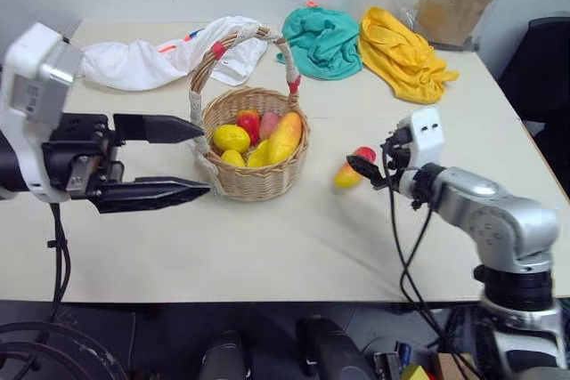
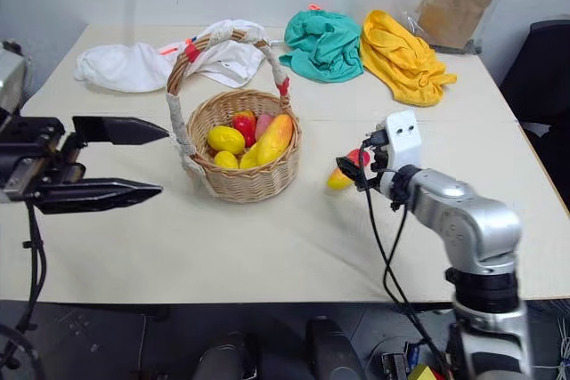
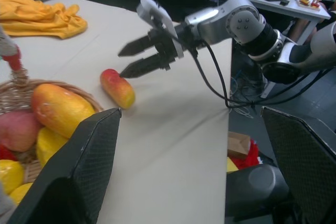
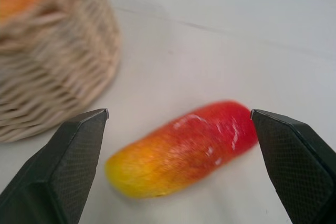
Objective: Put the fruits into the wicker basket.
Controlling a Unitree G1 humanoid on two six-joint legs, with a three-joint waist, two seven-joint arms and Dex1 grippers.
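**One mango basketed, the other lined up for a grasp**

At the left, the left tool [image 1: 183, 159] is held level just beside the wicker basket [image 1: 255, 177], its two black fingers spread wide with nothing between them. Judged from that empty, open posture next to the basket, its share of the work appears to be done.

The basket stands on the pale surface [image 1: 294, 246], its cloth-wrapped handle arched above. The orange-yellow mango [image 1: 285, 136] is seen lying inside, leaned against the rim, packed among yellow lemons [image 1: 232, 138], a red fruit and a pink peach [image 1: 268, 124]. One of the two task fruits is therefore judged to be in place.

Behind the basket, a white cloth [image 1: 142, 64], a teal cloth [image 1: 325, 40] and a yellow cloth [image 1: 401, 55] are left heaped at the far edge of the surface, well apart from the work.

To the right of the basket, the red-to-yellow mango [image 4: 184, 148] lies on its side on the bare surface, near the basket but not touching it. The right tool [image 1: 372, 169] is brought up to it with its fingers spread wide, one to either side of the fruit across its length, and no contact is visible. The pose is read as a set-up for closing on the mango. Because the fruit is glossy and rounded, a slip or roll at closure is considered possible.
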